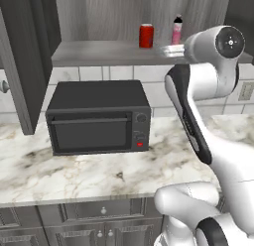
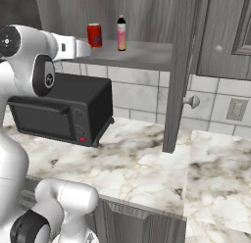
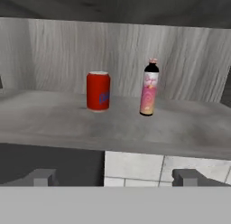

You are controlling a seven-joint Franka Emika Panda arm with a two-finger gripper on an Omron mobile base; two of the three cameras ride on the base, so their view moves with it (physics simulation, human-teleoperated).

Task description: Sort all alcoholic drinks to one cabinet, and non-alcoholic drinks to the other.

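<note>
Marble table [image 1: 89,175] with a black microwave [image 1: 98,117], tiled wall behind, open grey cabinet [image 1: 109,54] above.
Red soda can [image 3: 98,91] and pink bottle [image 3: 149,88] stand upright, near each other, on the cabinet shelf; tool [image 3: 113,177] empty, fingers apart.

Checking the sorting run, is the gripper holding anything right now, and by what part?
Nothing is held. The gripper is open, short of the cabinet shelf, where the red soda can and pink bottle stand upright, apart.
</note>
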